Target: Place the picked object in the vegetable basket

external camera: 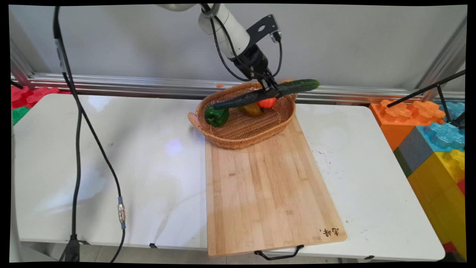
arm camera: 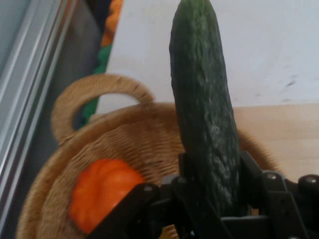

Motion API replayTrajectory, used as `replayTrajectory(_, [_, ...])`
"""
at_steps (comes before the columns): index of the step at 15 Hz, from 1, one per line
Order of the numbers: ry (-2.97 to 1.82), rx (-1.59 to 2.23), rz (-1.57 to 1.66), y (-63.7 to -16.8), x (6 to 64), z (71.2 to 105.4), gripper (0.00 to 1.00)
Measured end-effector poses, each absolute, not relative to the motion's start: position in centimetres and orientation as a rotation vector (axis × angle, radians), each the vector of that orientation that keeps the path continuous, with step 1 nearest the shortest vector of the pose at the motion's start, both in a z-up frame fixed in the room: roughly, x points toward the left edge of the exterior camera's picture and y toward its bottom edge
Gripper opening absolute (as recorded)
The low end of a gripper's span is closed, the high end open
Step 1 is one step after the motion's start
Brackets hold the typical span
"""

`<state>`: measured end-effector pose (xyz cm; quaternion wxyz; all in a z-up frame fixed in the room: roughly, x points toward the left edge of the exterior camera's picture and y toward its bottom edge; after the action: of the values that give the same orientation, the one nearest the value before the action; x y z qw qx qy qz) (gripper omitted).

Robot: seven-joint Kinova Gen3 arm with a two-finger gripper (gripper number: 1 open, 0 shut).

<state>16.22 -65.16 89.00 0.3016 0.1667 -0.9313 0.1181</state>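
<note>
The gripper is clamped on a long dark cucumber, taking it near the middle so that the two ends roughly balance; the cucumber hangs clear above the wicker basket, tilted, its low end towards 9 o'clock and its high end past the basket's rim towards 3 o'clock. In the hand view the cucumber runs straight up from between the closed fingers, pinched across its width.

Below it in the basket lie a green pepper at the 9 o'clock side, a yellow pepper near the centre, and an orange pepper just under the gripper. The basket sits at the 12 o'clock end of a wooden cutting board, overlapping its far edge, on the white desk.
</note>
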Motion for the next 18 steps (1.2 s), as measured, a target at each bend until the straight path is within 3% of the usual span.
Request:
replayTrajectory(9, [-2.487,0.531,0.286,-66.6,17.7,82.6,0.0])
replayTrajectory(14, [-2.473,0.524,0.291,-66.4,17.7,81.0,0.0])
replayTrajectory(15, [-2.471,0.514,0.293,-66.2,17.6,80.9,1.0])
replayTrajectory(18, [-2.427,0.528,0.311,-65.3,17.2,81.8,1.0])
